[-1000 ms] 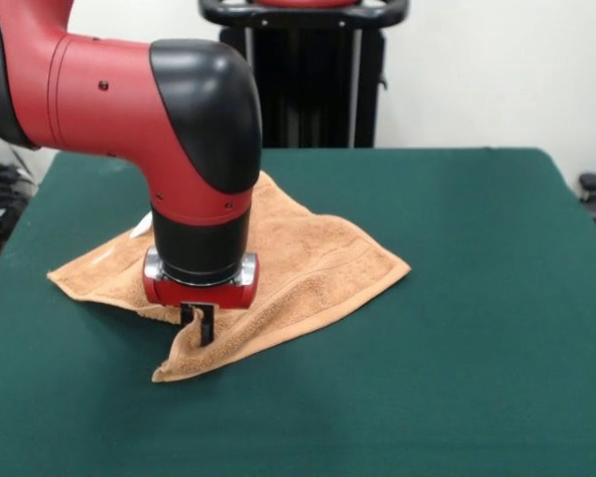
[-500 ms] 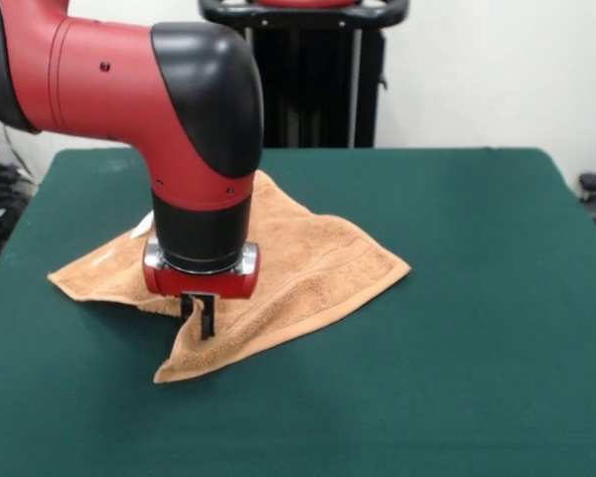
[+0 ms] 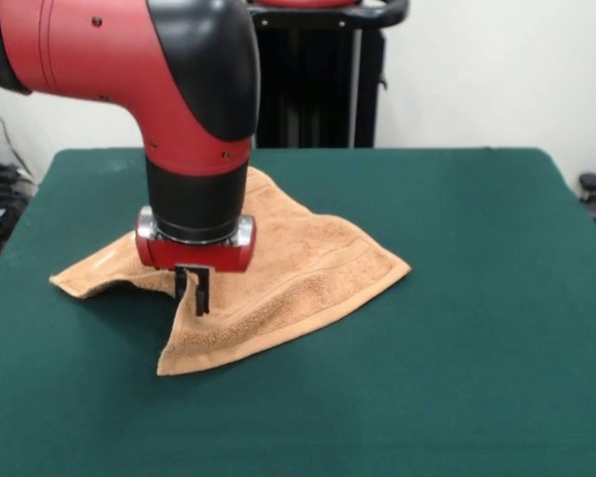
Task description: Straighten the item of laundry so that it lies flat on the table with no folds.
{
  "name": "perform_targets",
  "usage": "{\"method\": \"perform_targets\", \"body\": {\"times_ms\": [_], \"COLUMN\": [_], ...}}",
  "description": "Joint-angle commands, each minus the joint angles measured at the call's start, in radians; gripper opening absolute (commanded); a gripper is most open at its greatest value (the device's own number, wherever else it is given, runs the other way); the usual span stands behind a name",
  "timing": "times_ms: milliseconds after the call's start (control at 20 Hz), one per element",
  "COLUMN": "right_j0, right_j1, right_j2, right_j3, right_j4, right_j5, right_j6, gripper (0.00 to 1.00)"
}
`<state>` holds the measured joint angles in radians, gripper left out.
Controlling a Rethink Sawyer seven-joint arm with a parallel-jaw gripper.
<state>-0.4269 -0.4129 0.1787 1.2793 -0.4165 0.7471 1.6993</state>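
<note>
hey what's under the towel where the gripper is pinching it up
A dark gap over the table shows beneath the towel's raised edge, held by the gripper. Anything further under the cloth is covered.

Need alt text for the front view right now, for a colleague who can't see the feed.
The red and black arm's gripper has its jaws shut on a fold of the orange-tan towel, tenting it up off the green table. The rest of the towel lies rumpled on the cloth.

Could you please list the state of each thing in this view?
Towel: crumpled, a fold pulled up off the table at the gripper, the rest lying on the cloth.
Gripper: shut on the towel's raised fold.
Table: bears the towel on its green cloth.
</note>
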Motion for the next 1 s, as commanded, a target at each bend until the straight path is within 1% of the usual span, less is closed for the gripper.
{"method": "perform_targets", "body": {"times_ms": [50,250,650,750,1000], "right_j0": [0.01,0.012,0.007,0.005,0.002], "right_j1": [-0.009,-0.009,-0.001,0.002,0.003], "right_j2": [0.026,0.013,0.018,0.022,0.022], "right_j3": [0.137,0.154,0.166,0.163,0.161], "right_j4": [0.014,0.007,0.028,0.028,0.034], "right_j5": [-0.101,-0.15,-0.127,-0.142,-0.13], "right_j6": [0.104,0.136,0.116,0.116,0.116], "gripper": [0.0,0.0,0.0,0.0,0.0]}}
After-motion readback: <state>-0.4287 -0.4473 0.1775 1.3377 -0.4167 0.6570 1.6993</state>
